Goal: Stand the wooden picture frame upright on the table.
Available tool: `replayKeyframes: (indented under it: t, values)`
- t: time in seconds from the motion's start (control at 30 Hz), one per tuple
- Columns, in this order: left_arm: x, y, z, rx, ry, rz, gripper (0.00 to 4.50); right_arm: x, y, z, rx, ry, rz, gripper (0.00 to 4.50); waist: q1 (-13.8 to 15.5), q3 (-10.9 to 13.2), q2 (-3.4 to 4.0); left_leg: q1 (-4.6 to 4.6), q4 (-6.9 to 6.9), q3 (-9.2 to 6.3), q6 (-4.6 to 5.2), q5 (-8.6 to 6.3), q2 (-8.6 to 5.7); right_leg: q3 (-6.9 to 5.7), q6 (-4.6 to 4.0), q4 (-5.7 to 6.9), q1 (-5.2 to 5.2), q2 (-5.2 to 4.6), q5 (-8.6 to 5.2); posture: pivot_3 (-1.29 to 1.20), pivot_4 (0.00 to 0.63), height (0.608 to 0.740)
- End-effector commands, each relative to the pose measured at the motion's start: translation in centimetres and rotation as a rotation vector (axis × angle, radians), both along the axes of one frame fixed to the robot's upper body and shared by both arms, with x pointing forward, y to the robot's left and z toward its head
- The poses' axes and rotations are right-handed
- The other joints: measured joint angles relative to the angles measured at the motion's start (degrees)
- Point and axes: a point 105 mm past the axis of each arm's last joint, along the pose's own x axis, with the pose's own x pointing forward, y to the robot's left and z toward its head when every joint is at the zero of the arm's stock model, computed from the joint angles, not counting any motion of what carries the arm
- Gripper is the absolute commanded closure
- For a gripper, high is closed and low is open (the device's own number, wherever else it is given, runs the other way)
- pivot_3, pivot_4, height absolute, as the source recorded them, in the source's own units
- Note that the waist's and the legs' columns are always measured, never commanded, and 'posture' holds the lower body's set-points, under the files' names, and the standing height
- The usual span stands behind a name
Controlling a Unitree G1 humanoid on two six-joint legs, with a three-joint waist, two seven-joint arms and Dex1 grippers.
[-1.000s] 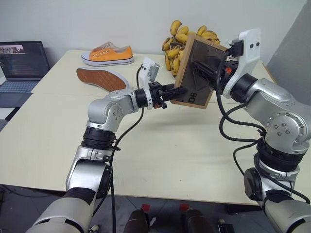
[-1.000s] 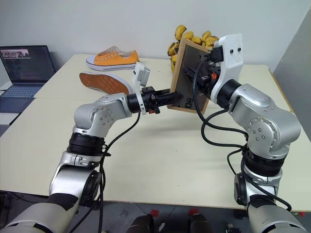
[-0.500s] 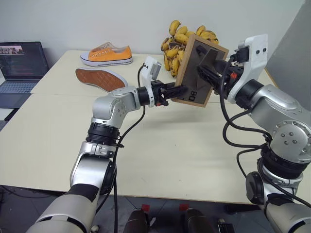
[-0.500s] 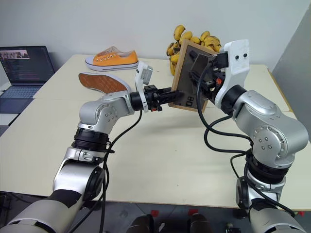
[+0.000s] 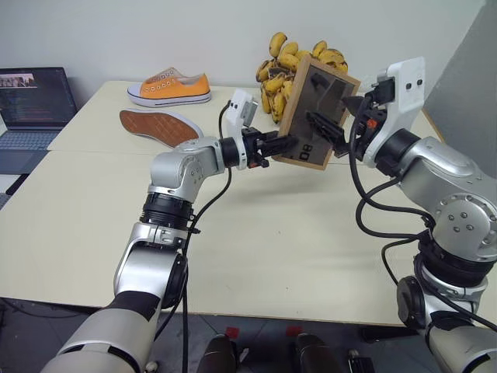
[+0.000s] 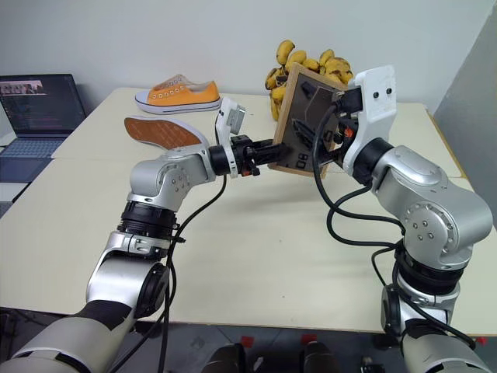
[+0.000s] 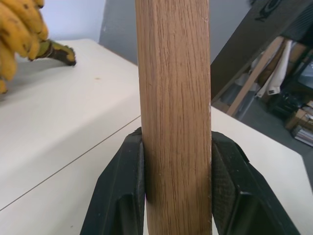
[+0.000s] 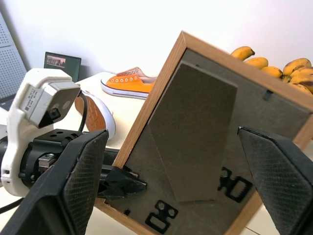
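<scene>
The wooden picture frame (image 5: 314,89) hangs tilted in the air above the table (image 5: 256,225), its dark back panel, strut and black metal hangers turned toward me. My left gripper (image 5: 281,145) is shut on the frame's lower left wooden edge; the left wrist view shows both pads pressed on the wood (image 7: 173,73). My right gripper (image 8: 171,134) stands wide open just behind the back panel, one finger (image 8: 83,181) on each side of the strut (image 8: 190,132) and touching nothing. The picture side faces away, hidden.
A bunch of bananas (image 5: 283,66) lies right behind the frame. An orange shoe (image 5: 171,84) stands at the far left of the table, and a second shoe (image 5: 155,124) lies sole-up nearer me. A laptop (image 5: 35,101) sits off the left edge. A grey panel (image 5: 466,85) rises at the right.
My right gripper has opened wide and let go of the frame's back, where its fingers were a second ago. The left gripper keeps its hold, and the frame stays in nearly the same place.
</scene>
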Motion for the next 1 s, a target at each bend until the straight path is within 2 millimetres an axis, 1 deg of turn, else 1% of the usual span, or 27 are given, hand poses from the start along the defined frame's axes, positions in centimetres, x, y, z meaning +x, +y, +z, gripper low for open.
replayKeyframes:
  t: [0.03, 0.4, 0.53, 0.6, 0.9, 1.0]
  values:
    - [-0.6, -0.3, 3.5, -0.052, -0.119, -0.031, 3.19, -0.6, 0.0, 1.2, 0.000, -0.063, 0.004, 0.03, -0.01, 0.00, 0.00, 0.00, -0.01, 0.00, 0.00, 0.00, 0.00, 0.00, 0.00, -0.01, 0.00, 0.00, 0.00, 0.00, 0.150, 0.740]
    - [-0.8, -0.8, 4.0, -0.064, -0.131, -0.048, 3.19, -0.7, 1.0, 1.8, 0.016, -0.084, 0.027, 0.03, -0.04, 0.00, 0.00, 0.00, 0.00, 0.00, 0.00, 0.00, 0.00, 0.00, 0.00, 0.01, 0.00, 0.00, 0.00, 0.00, 0.150, 0.740]
    - [0.0, -0.6, 3.5, -0.056, -0.118, -0.019, 3.19, -1.2, 1.4, 2.2, 0.026, -0.099, 0.036, 0.03, -0.13, 0.00, 0.00, 0.00, -0.01, 0.00, 0.00, 0.00, 0.00, 0.00, 0.00, 0.02, -0.01, 0.00, 0.00, 0.00, 0.150, 0.740]
    - [0.5, -0.4, 3.3, -0.055, -0.108, 0.000, 3.19, -1.4, 1.2, 2.2, 0.029, -0.099, 0.029, 0.03, -0.08, 0.00, 0.00, 0.00, 0.00, -0.01, 0.00, 0.00, 0.00, -0.01, 0.00, 0.02, 0.00, 0.00, 0.00, 0.00, 0.150, 0.740]
    - [1.6, -0.3, 3.4, -0.068, -0.090, 0.031, 3.19, -1.9, 0.0, 2.0, 0.042, -0.089, -0.029, 0.03, -0.12, 0.00, 0.00, -0.01, -0.01, -0.02, 0.01, 0.00, -0.01, -0.02, 0.00, 0.00, -0.01, 0.00, 0.00, 0.00, 0.150, 0.740]
    - [1.3, -0.7, 4.2, -0.092, -0.084, 0.007, 3.19, -1.5, -0.6, 1.0, 0.005, -0.064, -0.055, 0.03, -0.21, 0.00, 0.00, -0.01, -0.01, -0.04, 0.01, 0.00, -0.01, -0.04, 0.00, 0.02, -0.01, 0.00, 0.00, 0.00, 0.150, 0.740]
